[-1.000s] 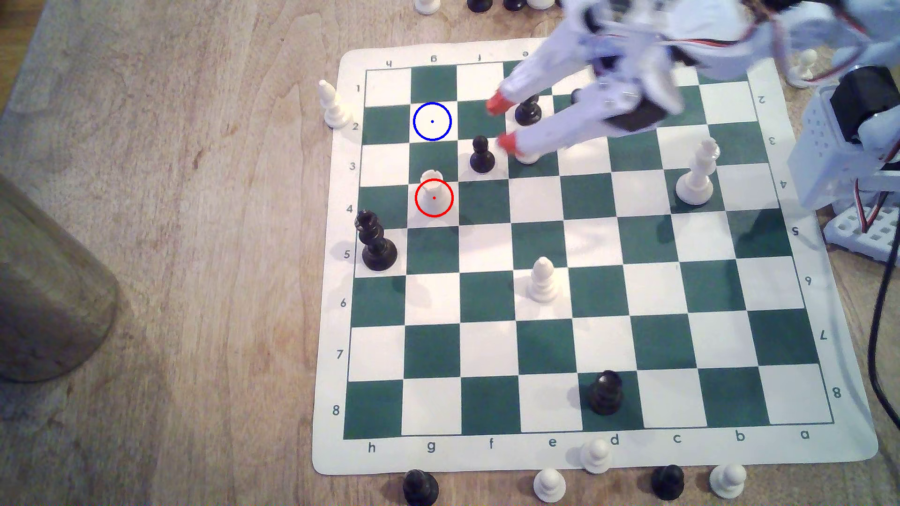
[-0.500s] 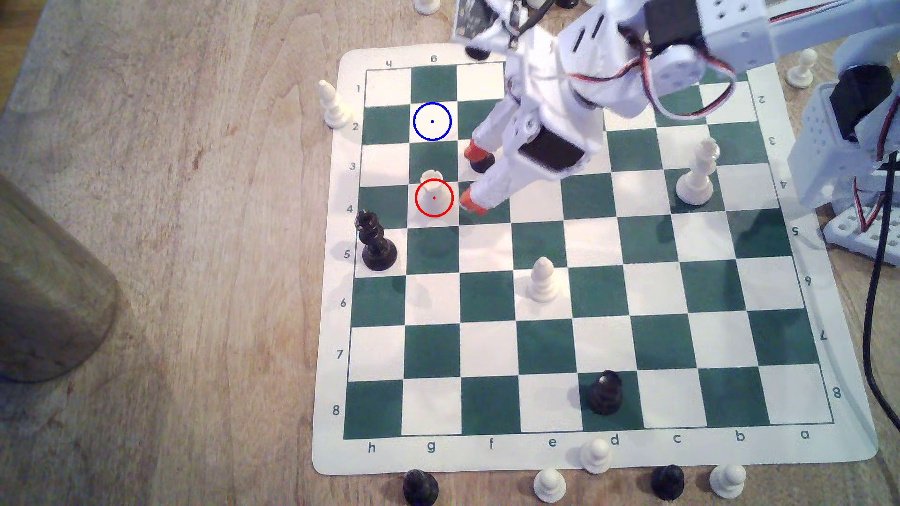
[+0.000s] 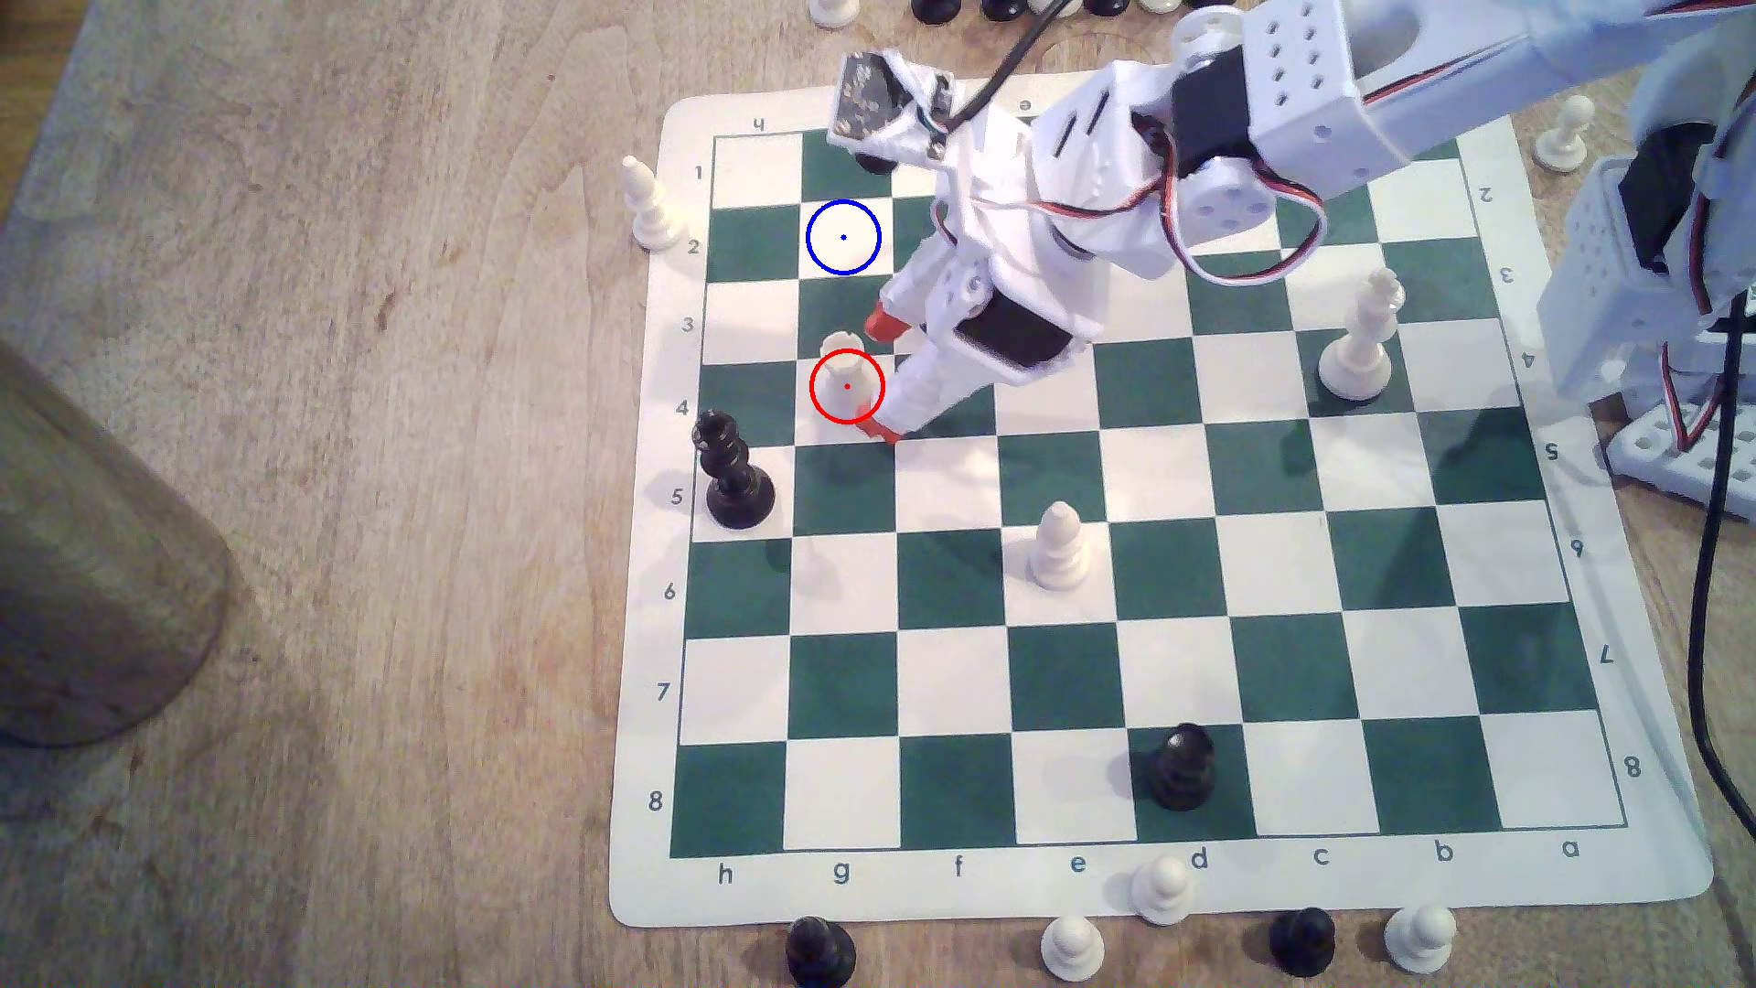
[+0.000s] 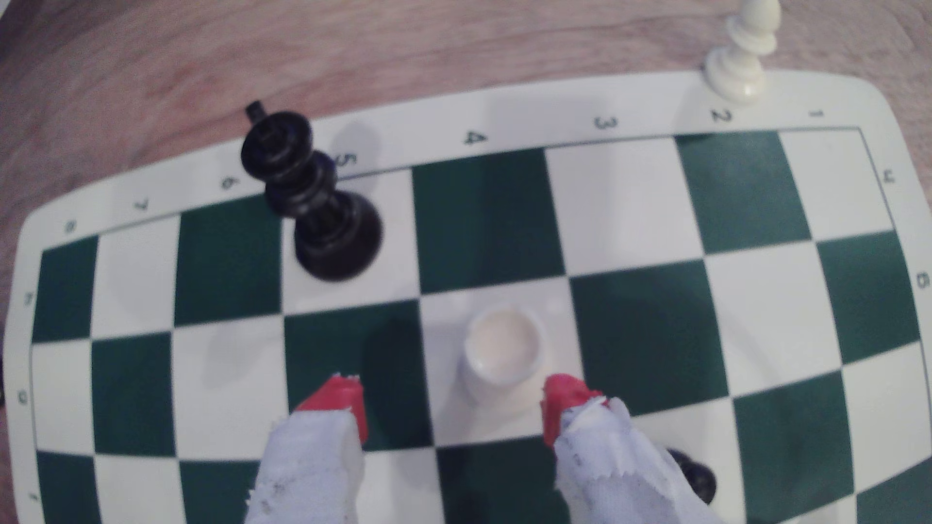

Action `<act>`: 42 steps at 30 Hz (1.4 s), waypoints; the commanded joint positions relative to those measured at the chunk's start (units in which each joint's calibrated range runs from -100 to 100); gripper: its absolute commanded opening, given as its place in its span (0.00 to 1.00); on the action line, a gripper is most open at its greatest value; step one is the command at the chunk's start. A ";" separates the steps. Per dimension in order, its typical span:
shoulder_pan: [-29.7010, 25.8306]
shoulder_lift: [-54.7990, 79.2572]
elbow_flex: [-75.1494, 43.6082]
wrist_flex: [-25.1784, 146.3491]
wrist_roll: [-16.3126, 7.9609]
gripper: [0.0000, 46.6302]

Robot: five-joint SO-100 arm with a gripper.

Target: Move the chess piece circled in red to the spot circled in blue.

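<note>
The chess piece point(image 3: 844, 366), a small cream rook, stands upright on the red-ringed white square g4; the wrist view looks down on its round top point(image 4: 504, 347). The spot point(image 3: 844, 237) is the blue-ringed white square g2, bare, two squares farther back. My gripper point(image 3: 884, 375) is open, its red-tipped fingers spread just to the exterior view's right of the rook. One red fingertip point(image 3: 886, 323) sits over g3, the other point(image 3: 879, 429) at the near corner of g4. In the wrist view the gripper point(image 4: 451, 403) has the rook just beyond its tips, untouched.
A black king point(image 3: 732, 470) stands on h5, close to the rook. A black pawn point(image 4: 698, 473) hides under my wrist. A white bishop point(image 3: 651, 204) sits off the board beside rank 2. Another white bishop point(image 3: 1058, 546) stands on e6, a white king point(image 3: 1364, 332) on b4.
My arm has swung toward the exterior view's left and lowered, carrying the open gripper from over the e2–f3 squares to the rook on g4. No piece has moved.
</note>
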 commanded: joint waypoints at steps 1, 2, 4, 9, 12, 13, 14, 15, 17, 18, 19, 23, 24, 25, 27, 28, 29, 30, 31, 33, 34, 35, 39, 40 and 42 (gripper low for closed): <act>0.58 0.18 -5.44 -1.30 0.39 0.42; 0.66 0.43 -5.62 -1.13 0.49 0.41; 0.82 0.85 -5.71 -0.97 0.54 0.41; 1.21 2.72 -5.98 -2.36 0.59 0.41; 1.21 3.15 -6.26 -2.85 0.59 0.41; 1.21 3.23 -6.53 -3.02 0.54 0.39; 1.21 3.23 -6.62 -3.26 0.44 0.39; 1.21 3.23 -6.71 -3.51 0.44 0.39; 1.21 3.23 -6.80 -3.84 0.39 0.39; 1.21 3.32 -6.89 -4.17 0.34 0.39; 1.21 3.40 -6.89 -4.33 0.29 0.39; 1.13 4.08 -7.16 -4.90 0.29 0.39; 1.13 4.25 -7.25 -4.90 0.29 0.39; 1.13 4.42 -7.25 -4.90 0.34 0.38; 1.13 4.76 -7.34 -5.07 0.29 0.36; 1.13 5.01 -7.43 -5.15 0.24 0.36; 1.13 5.10 -7.43 -5.31 0.24 0.36; 1.13 5.18 -7.53 -5.48 0.24 0.36; 1.05 5.27 -7.62 -5.64 0.24 0.36; 0.90 5.27 -7.89 -5.64 0.20 0.36; 0.90 5.27 -8.07 -5.64 0.15 0.35; 0.82 5.18 -8.16 -5.64 0.05 0.35; 0.50 5.18 -8.98 -5.64 -0.59 0.25; 0.35 5.18 -9.16 -5.72 -0.93 0.20; 0.27 5.35 -9.25 -5.88 -0.98 0.17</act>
